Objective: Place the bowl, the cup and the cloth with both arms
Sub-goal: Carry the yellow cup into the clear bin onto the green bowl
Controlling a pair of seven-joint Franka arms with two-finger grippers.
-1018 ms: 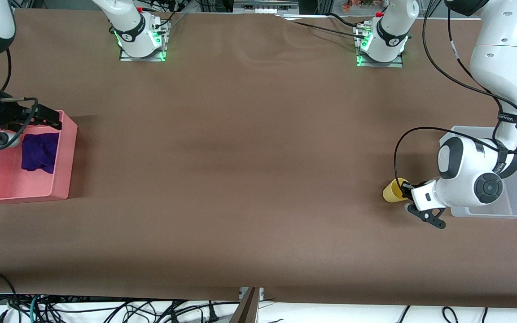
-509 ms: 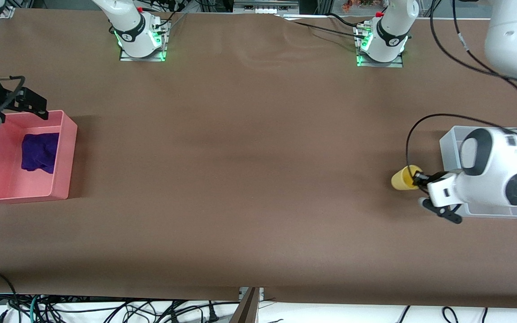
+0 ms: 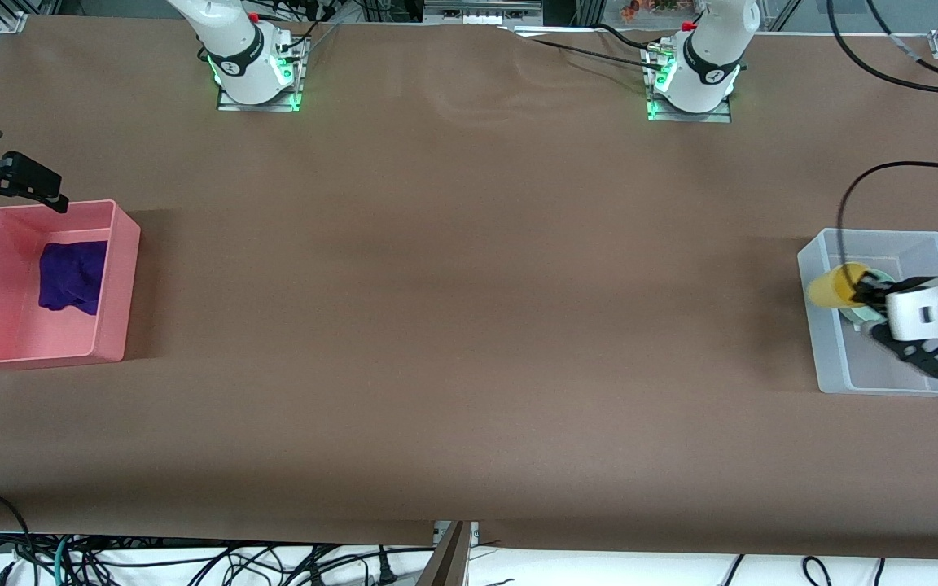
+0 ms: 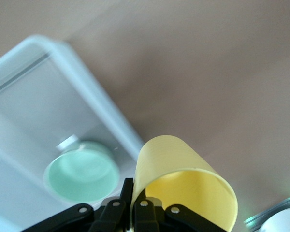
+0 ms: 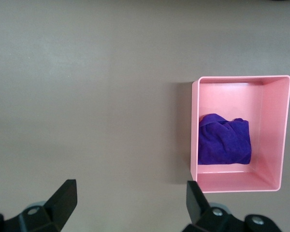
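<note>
So the left end effector (image 3: 866,295) is pinching the cup (image 3: 829,286) by its wall, one finger inside the rim and one outside, w/ the cup tipped on its side in the air over the clear bin (image 3: 817,358) at the left arm's end of the desk (image 3: 469,325). In the left wrist view you can see the fingers (image 4: 135,205) pressed tight on the yellow wall and the bowl (image 4: 82,175) already sitting upright in the bin underneath.

Handling, imo: the cup looks like light, thin plastic w/ a smooth wall, so a rim pinch like this is fine, but it can swing or slip if the arm jerks. Prob not fragile, though it may bounce or roll once let go, since it's sideways rn. I'd lower it close to the bin floor beside the bowl before letting go, not drop it from up high. Bowl is stiff and round, also a rim-grab thing, but it looks done already.

The cloth (image 3: 72,277) is bunched in the pink bin (image 3: 115,285) at the right arm's end of the desk. Soft and floppy, no real grab point, just pinch a fold from the top if it ever needs moving; looks placed tho.

Right end effector (image 3: 9,179) is spread wide, holding nothing, up in the air just off the pink bin's edge that lies farther from the front cam. Seems to be just waiting.
</note>
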